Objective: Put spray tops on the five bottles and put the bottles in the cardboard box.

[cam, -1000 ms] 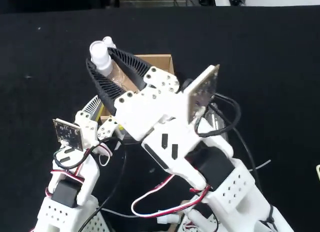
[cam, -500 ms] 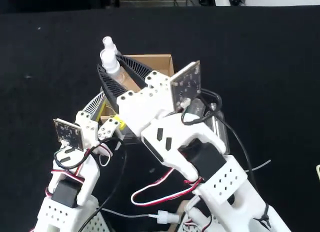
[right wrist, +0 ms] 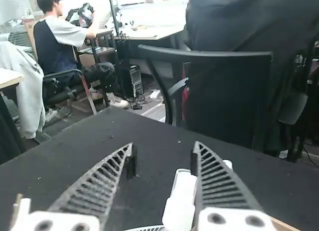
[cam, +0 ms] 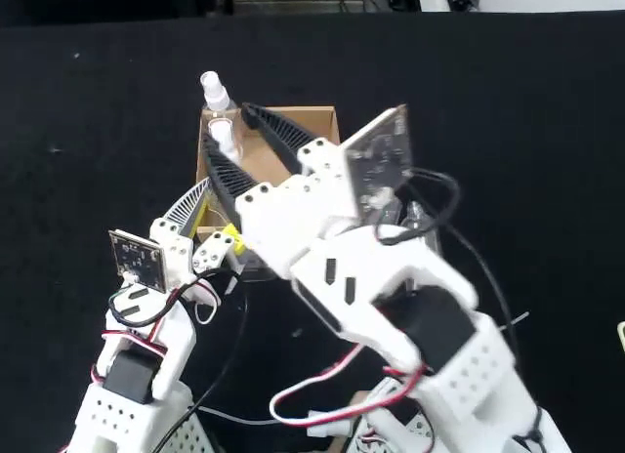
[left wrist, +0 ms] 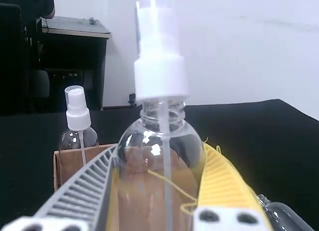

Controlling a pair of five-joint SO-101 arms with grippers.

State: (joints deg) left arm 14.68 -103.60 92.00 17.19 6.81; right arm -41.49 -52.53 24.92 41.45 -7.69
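Note:
My left gripper (left wrist: 159, 152), with one grey and one yellow finger, is shut on a clear bottle (left wrist: 157, 161) that wears a white spray top (left wrist: 159, 66). In the high view this gripper (cam: 207, 217) sits just in front of the cardboard box (cam: 314, 119). My right gripper (cam: 227, 124) hangs open over the box, black fingers spread at the spray top of the bottle in my left gripper. In the right wrist view that spray top (right wrist: 180, 201) lies between the spread fingers of my right gripper (right wrist: 163, 146). Another topped bottle (cam: 211, 86) stands at the box's far left corner.
A further clear bottle (left wrist: 281, 213) lies low beside my left gripper. The right arm's body (cam: 391, 297) covers the table's middle and part of the box. Black table surface (cam: 508, 111) stretches to the right and far side.
My right gripper was shut at the spray top of the left gripper's bottle, turned and opened. The left arm has stayed in place with its bottle.

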